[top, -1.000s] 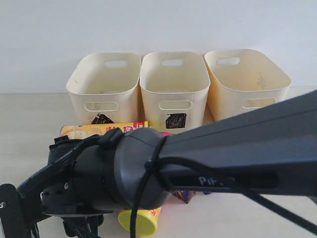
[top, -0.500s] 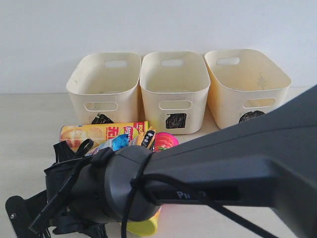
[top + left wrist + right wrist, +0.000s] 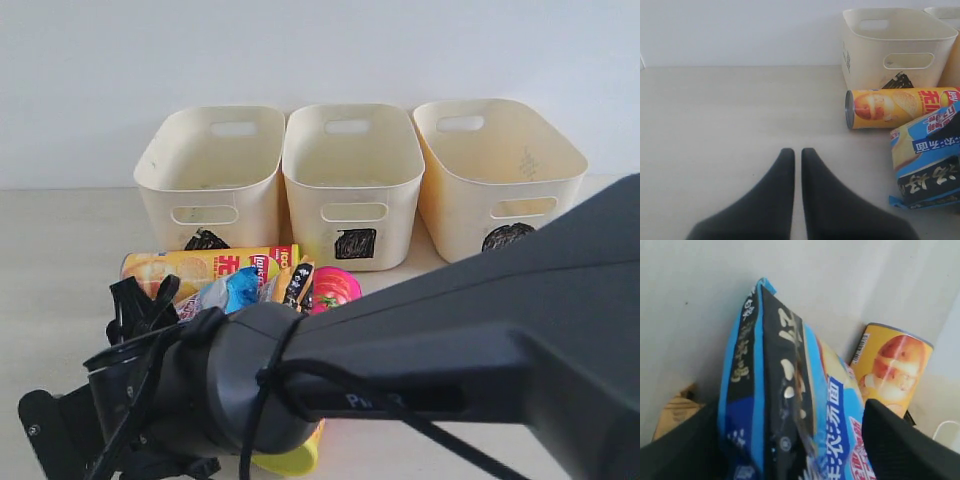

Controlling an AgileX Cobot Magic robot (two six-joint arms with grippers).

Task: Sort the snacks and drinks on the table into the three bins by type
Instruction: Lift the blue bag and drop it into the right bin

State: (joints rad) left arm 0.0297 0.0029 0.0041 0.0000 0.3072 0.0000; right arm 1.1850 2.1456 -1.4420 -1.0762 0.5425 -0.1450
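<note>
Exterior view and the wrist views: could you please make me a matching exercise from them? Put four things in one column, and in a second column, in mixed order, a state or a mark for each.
Things:
1. yellow chip tube
2. blue snack bag
3. left gripper
4. middle bin

States:
A. shut, holding nothing
B. lying on its side
C. held in the right gripper
D. marked with a black square

Pairs: 1-B, 2-C, 3-A, 4-D

yellow chip tube (image 3: 890,107): Lay's logo | blue snack bag (image 3: 925,160): Chinese characters | middle bin (image 3: 310,225): black square scribble
</note>
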